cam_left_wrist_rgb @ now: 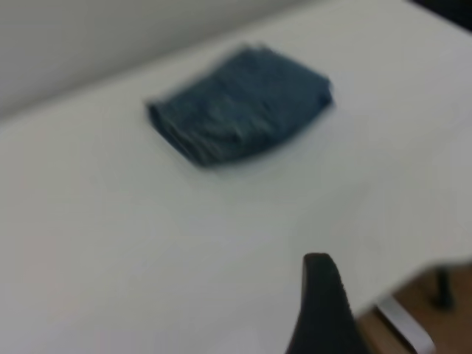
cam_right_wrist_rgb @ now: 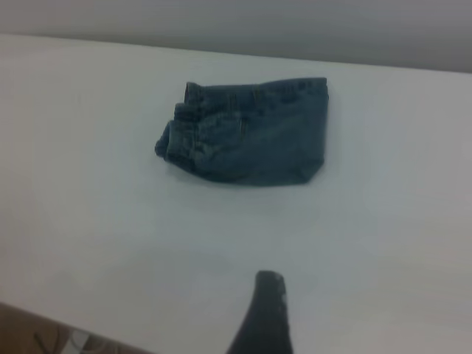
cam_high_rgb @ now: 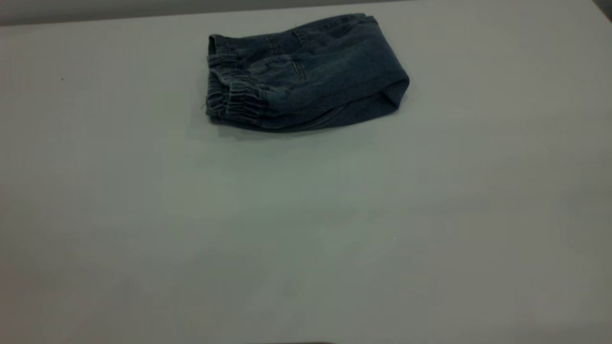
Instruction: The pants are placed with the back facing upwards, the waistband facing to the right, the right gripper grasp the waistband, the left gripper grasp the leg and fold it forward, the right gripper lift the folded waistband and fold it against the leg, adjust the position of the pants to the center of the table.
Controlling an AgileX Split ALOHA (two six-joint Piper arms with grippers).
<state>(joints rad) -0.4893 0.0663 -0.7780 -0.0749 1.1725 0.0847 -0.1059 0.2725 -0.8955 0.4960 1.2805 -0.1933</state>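
Note:
The pants (cam_high_rgb: 306,76) lie folded into a compact blue denim bundle on the far middle of the table (cam_high_rgb: 306,229). The gathered elastic waistband (cam_high_rgb: 234,98) sits on top at the bundle's left end, and a rounded fold (cam_high_rgb: 394,93) closes the right end. The printed leg is hidden inside the fold. Neither arm shows in the exterior view. In the left wrist view the left gripper (cam_left_wrist_rgb: 321,310) is a black tip held well back from the pants (cam_left_wrist_rgb: 240,107). The right gripper (cam_right_wrist_rgb: 267,313) is likewise far short of the pants (cam_right_wrist_rgb: 247,133), touching nothing.
The table's far edge (cam_high_rgb: 191,16) runs just behind the pants, with a grey wall beyond. In the left wrist view a table corner, a metal frame piece (cam_left_wrist_rgb: 402,324) and brown floor lie beside the gripper. Wide bare tabletop lies in front of the pants.

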